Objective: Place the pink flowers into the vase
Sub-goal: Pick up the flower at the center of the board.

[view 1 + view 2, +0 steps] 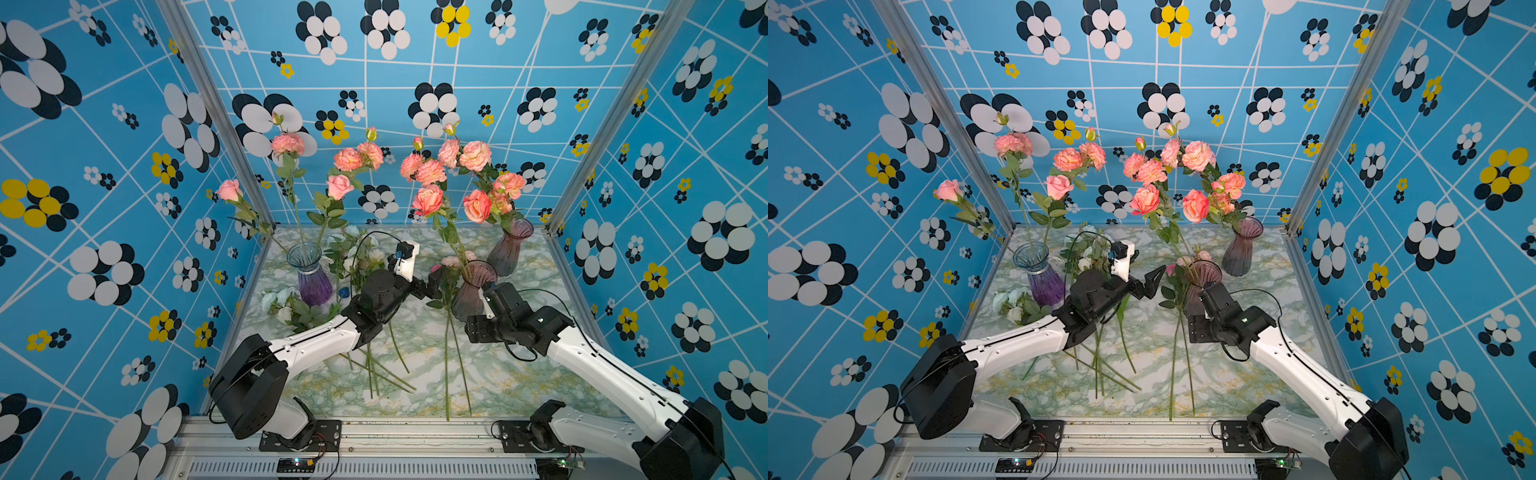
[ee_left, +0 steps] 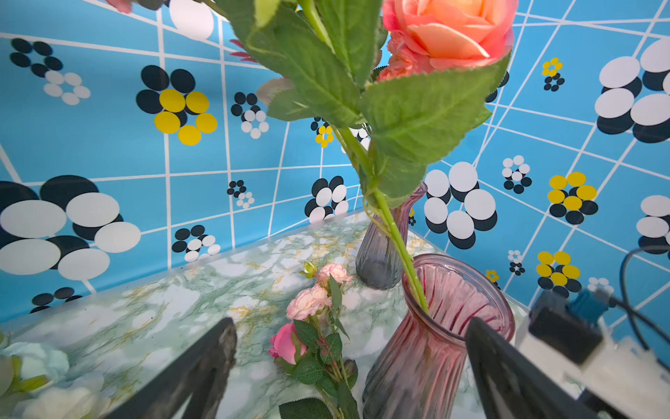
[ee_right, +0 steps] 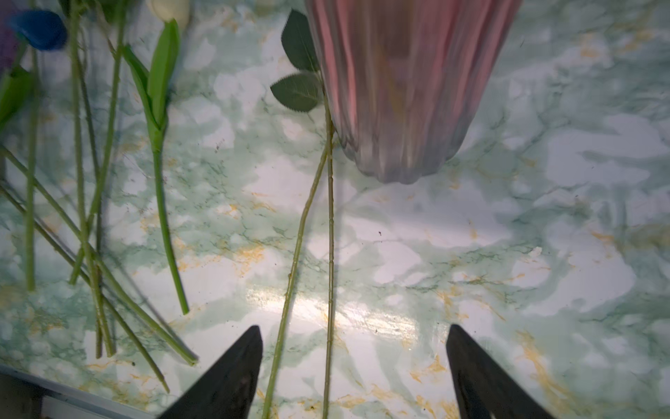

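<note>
The right gripper [image 3: 353, 333] hangs spread, pinching nothing. The loose pink flowers [image 3: 329, 217] lay their two bare stems on the table [image 3: 544, 235] between its fingers, nearer one, with the long axis running straight ahead. Farther on they pass just beside the pink vase [image 3: 398, 90]. Their blooms lie beyond, before the left gripper [image 2: 350, 326] — also spread and empty. The right arm looks nearer the stems.

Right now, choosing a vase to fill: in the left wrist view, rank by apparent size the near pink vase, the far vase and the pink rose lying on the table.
1. near pink vase
2. far vase
3. lying pink rose
Closeness to the camera may explain the near vase's lead.
</note>
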`<state>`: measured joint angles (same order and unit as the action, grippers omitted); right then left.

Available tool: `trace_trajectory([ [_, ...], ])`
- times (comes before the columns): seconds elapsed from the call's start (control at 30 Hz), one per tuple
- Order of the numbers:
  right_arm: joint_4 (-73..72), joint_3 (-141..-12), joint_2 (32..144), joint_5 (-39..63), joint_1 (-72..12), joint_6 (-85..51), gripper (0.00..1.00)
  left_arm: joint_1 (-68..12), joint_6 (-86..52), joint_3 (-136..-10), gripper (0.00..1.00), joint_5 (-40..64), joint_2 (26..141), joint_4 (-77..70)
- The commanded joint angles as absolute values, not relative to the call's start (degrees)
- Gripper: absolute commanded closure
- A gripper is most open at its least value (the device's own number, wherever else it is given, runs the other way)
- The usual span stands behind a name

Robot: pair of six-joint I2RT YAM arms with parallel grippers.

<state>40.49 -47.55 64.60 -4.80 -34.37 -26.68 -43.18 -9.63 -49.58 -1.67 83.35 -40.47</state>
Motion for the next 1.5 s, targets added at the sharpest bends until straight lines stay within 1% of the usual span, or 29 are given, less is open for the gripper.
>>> trace_trajectory([
  [0.0,33.3,-43.5,67.1,-3.5,-36.0,-31.0,0.24,-42.2,-11.0,-47.9,0.00,-1.0,80.9,-40.6],
  [0.1,29.0,-41.0,69.9,-4.0,-37.8,-32.4,0.29,-41.7,-11.6,-46.9,0.01,-1.0,80.3,-40.0],
  [0.2,26.0,-39.8,73.9,-5.4,-38.8,-33.7,0.37,-41.3,-12.3,-46.2,0.00,-1.3,79.9,-39.5],
  [0.27,24.1,-39.2,76.3,-6.0,-39.4,-34.8,0.40,-41.1,-13.0,-45.6,0.00,-1.4,79.7,-38.9],
  [0.43,22.0,-39.1,78.9,-9.9,-40.6,-36.1,0.51,-40.0,-15.1,-44.6,0.00,-1.1,79.7,-38.2],
  [0.67,20.8,-40.1,84.0,-12.5,-41.0,-36.8,0.60,-38.4,-17.3,-44.5,0.01,0.3,80.0,-37.5],
  [0.83,19.1,-40.8,86.5,-12.4,-41.4,-37.3,0.65,-38.0,-18.2,-44.7,0.00,0.6,80.5,-37.1],
  [1.0,19.7,-42.6,87.6,-12.1,-41.7,-36.7,0.79,-36.5,-22.4,-45.5,0.00,2.1,81.4,-35.0],
  [1.2,23.1,-47.7,85.6,-12.8,-41.8,-33.1,0.96,-33.6,-30.6,-46.1,0.00,9.0,83.0,-35.0],
  [1.27,24.9,-50.0,85.4,-13.3,-41.8,-31.5,1.00,-33.2,-32.3,-46.7,0.00,10.9,83.6,-34.3],
  [1.47,27.7,-55.4,83.9,-11.9,-41.9,-27.3,1.00,-32.4,-37.0,-49.0,0.01,17.4,85.4,-32.5],
])
